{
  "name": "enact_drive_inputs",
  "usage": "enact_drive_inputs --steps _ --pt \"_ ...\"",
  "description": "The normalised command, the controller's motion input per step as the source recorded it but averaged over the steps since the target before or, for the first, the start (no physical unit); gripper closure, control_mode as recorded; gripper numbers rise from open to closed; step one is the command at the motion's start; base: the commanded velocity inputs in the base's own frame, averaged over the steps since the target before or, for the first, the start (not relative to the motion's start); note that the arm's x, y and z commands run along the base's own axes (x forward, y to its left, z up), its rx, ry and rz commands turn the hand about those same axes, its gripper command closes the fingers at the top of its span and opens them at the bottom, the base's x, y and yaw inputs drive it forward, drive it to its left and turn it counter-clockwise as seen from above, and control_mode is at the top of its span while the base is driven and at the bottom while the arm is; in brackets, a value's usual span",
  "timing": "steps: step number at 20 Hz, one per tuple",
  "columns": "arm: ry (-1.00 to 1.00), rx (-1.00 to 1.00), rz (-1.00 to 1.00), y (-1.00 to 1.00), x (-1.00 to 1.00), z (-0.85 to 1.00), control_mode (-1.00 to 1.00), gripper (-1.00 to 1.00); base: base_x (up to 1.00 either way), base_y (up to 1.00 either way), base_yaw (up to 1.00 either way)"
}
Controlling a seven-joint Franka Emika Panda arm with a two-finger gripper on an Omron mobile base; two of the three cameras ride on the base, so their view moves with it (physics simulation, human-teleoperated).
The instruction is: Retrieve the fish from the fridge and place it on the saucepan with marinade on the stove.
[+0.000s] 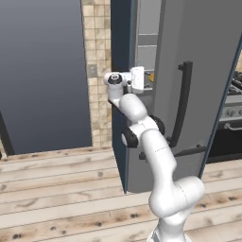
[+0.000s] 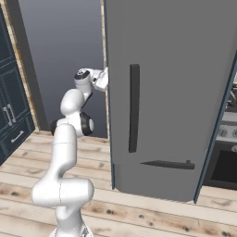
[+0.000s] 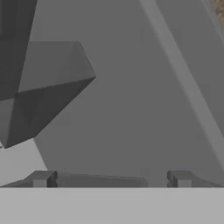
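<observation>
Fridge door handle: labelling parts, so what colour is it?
Dark, near black, handle on the grey fridge; clearest in the right base view.

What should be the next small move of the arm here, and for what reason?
Probably reach a little deeper into the fridge. The gripper is open with nothing between its fingertips, and the hand is at the gap beside the open door, facing plain grey inner surfaces; no fish is visible yet.

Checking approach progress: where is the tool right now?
In the left base view the open tool is reaching into the gap of the open fridge, beside its inner shelves, left of the dark door handle.
</observation>
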Motion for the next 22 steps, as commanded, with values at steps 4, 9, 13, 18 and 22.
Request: enact_drive_inputs --steps 4,9,13,18,22 --pt "0.0 0.0 0.08 -0.37 0.0 -0.02 -1.0 -1.0 0.0 0.0 0.0" --pt "0.0 0.0 0.06 -0.44 -0.06 0.0 -1.0 -1.0 0.0 0.0 0.0" --pt "0.0 0.0 0.0 -0.59 -0.38 0.0 -1.0 -1.0 0.0 0.0 0.0" --pt "0.0 0.0 0.0 -0.67 -0.88 0.0 -1.0 -1.0 0.0 0.0 0.0" --pt "0.0 0.0 -0.02 -0.68 -0.99 0.0 -1.0 -1.0 0.0 0.0 0.0"
